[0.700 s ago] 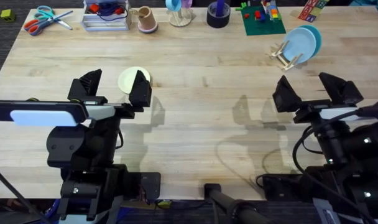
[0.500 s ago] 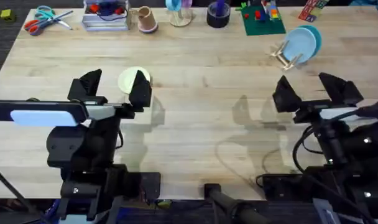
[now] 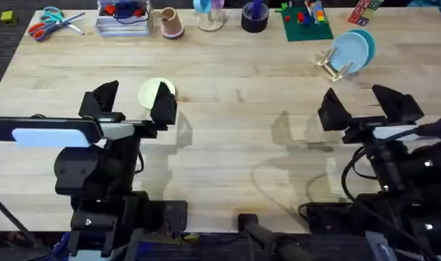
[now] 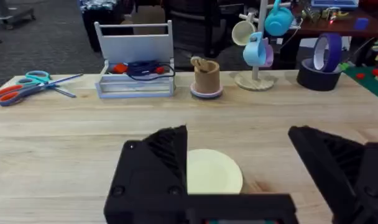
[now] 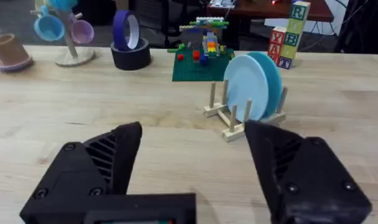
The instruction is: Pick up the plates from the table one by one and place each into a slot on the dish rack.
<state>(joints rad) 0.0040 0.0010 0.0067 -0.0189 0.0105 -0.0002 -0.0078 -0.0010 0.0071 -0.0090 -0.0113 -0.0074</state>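
A pale yellow-green plate (image 3: 154,93) lies flat on the wooden counter (image 3: 235,130) on the left side, just beyond the left gripper (image 3: 133,103), whose two black fingers are spread wide; in the left wrist view the plate (image 4: 212,173) sits between those fingers, partly hidden behind one of them, and nothing is held. The left arm reaches forward from its base at the lower left, its gripper low over the counter and aimed at the far edge. Along that far edge, from left to right, stand a pair of scissors (image 3: 52,20), a clear tray (image 3: 124,17) of small items, a tan cup (image 3: 171,23), a mug tree (image 4: 258,43) hung with blue and pink mugs, a roll of dark tape (image 3: 254,17), a green base plate (image 3: 306,25) with toy bricks and some lettered blocks (image 5: 291,32). Nearer than the lettered blocks, light blue plates (image 3: 353,49) stand upright in the slots of a small wooden dish rack (image 3: 332,67). The right gripper (image 3: 365,107), its fingers likewise spread wide and empty, hangs over bare counter nearer the camera than the rack and well apart from it; the right wrist view looks straight at the rack (image 5: 229,119) and its blue plates (image 5: 254,84). Dark carpet and furniture fill the room behind.
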